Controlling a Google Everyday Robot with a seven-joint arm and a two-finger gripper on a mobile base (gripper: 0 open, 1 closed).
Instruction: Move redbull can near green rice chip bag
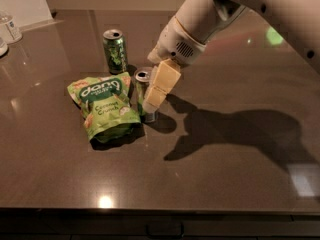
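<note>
The redbull can (141, 85), slim and silver with a silver top, stands upright on the dark table (225, 174). It is right beside the right edge of the green rice chip bag (104, 107), which lies flat with white "dang" lettering facing up. My gripper (150, 103) reaches down from the upper right on the white arm (200, 19) and sits at the can, its cream-coloured end covering the can's right side. The can's lower right part is hidden behind it.
A green patterned can (114, 50) stands upright behind the bag and the redbull can. A clear bottle (10, 28) and a white board (22, 4) are at the far left back. The table's front edge runs along the bottom.
</note>
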